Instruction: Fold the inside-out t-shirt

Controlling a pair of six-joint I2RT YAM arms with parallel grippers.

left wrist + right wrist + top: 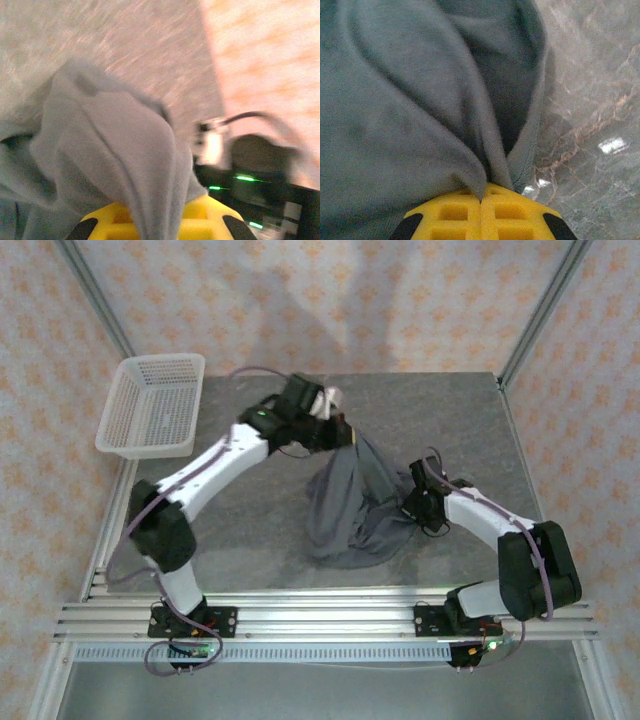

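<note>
Far left corner of the worktop (250, 540): a white mesh basket (150, 405), hanging partly over the left edge, well apart from everything else.

Further right, near the middle of the far edge: left end effector (335, 428), clenched on the upper end of the inside-out t-shirt (355, 505) and holding that end up off the surface. Same grip from the left wrist camera: yellow pads (107, 222) of the left end effector (156, 225) at the bottom of the view, grey t-shirt (110, 145) pinched between them and draped over them, all blurred. Behind it, speckled worktop (150, 40) and a patterned wall (270, 60).

Middle of the worktop, a little to the right: the t-shirt itself, dark slate-grey, creased and bunched. Drawn into a ridge from the left end effector down toward the right one, with the lower part pooled in a heap toward the near edge.

Just right of that heap: right end effector (418, 502), clenched on the t-shirt's right side. From the right wrist camera: right end effector (481, 215) with two yellow pads (520, 217) pressed together, a fold of the t-shirt (410, 100) with its hem caught between them, bare glossy worktop (590, 100) alongside on the right.
</note>
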